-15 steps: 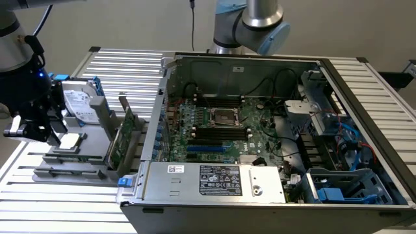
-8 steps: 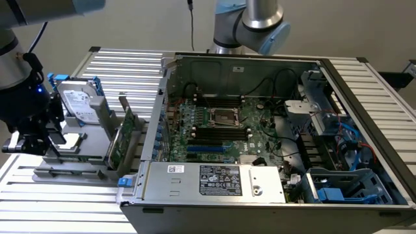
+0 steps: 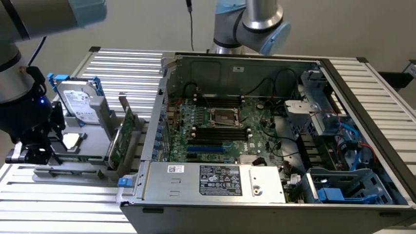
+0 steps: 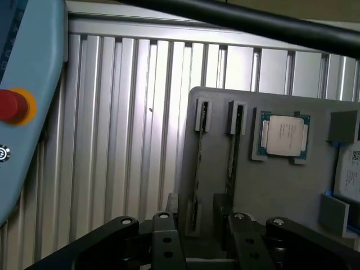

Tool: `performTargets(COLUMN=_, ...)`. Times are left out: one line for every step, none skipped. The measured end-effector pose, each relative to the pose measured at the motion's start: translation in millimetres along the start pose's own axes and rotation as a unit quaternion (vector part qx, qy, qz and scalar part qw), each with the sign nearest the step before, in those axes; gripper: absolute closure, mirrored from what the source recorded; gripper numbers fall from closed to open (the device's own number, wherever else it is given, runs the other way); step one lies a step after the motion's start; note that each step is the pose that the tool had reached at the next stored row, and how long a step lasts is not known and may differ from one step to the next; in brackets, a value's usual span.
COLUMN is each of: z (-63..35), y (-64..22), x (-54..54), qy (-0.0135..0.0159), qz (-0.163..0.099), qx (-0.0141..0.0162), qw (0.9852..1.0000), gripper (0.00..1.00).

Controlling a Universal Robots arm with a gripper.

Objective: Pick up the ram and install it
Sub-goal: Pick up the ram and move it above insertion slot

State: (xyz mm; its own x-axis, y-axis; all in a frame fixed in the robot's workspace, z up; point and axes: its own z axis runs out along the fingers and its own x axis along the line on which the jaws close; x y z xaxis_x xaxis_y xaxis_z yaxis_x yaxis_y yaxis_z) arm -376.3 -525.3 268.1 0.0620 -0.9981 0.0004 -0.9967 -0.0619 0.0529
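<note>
The fingers (image 4: 165,233) were partly open and held nothing. The ram stick (image 4: 198,163) stood on its edge in the gray holder (image 4: 281,191), just past the gap between them.

Table (image 4: 129,112): ribbed metal, semi-gloss w/ glare. Holder tray (image 4: 281,191): grey plastic, matt, smooth. Processor (image 4: 284,135): silver metal lid, satin. Gripper (image 4: 201,230): black, matt. PSU housing (image 3: 162,183): bare sheet metal, dull.
</note>
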Motion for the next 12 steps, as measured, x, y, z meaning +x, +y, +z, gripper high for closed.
performTargets(z=1.8, y=-0.1, x=0.5, qy=0.0000, qz=0.000, qx=0.0000, qw=1.0000, gripper=0.62)
performTargets(z=3.6, y=-0.2, x=1.0, qy=0.0001, qz=0.000, qx=0.0000, qw=1.0000, gripper=0.62)
performTargets(z=5.3, y=-0.3, x=1.2, qy=0.0001, qz=0.000, qx=-0.0001, qw=1.0000, gripper=0.62)
performTargets(z=7.2, y=-0.5, x=1.5, qy=0.0001, qz=0.000, qx=-0.0001, qw=1.0000, gripper=0.62)
performTargets(z=9.0, y=-0.8, x=1.8, qy=0.0000, qz=0.000, qx=0.0000, qw=1.0000, gripper=0.62)
performTargets(z=10.8, y=-1.1, x=2.1, qy=0.0000, qz=0.000, qx=-0.0001, qw=1.0000, gripper=0.62)
performTargets(z=12.6, y=-1.5, x=2.3, qy=0.0001, qz=0.000, qx=0.0000, qw=1.0000, gripper=0.62)
performTargets(z=14.5, y=-1.9, x=2.3, qy=0.0000, qz=0.000, qx=0.0000, qw=1.0000, gripper=0.62)
performTargets(z=16.2, y=-2.4, x=2.4, qy=0.0000, qz=0.000, qx=0.0000, qw=1.0000, gripper=0.62)
performTargets(z=18.0, y=-2.9, x=2.5, qy=0.0000, qz=0.001, qx=-0.0001, qw=1.0000, gripper=0.62)
performTargets(z=19.8, y=-3.4, x=2.5, qy=-0.0001, qz=0.003, qx=-0.0001, qw=1.0000, gripper=0.62)
performTargets(z=21.6, y=-3.8, x=2.4, qy=-0.0002, qz=0.005, qx=-0.0001, qw=1.0000, gripper=0.62)
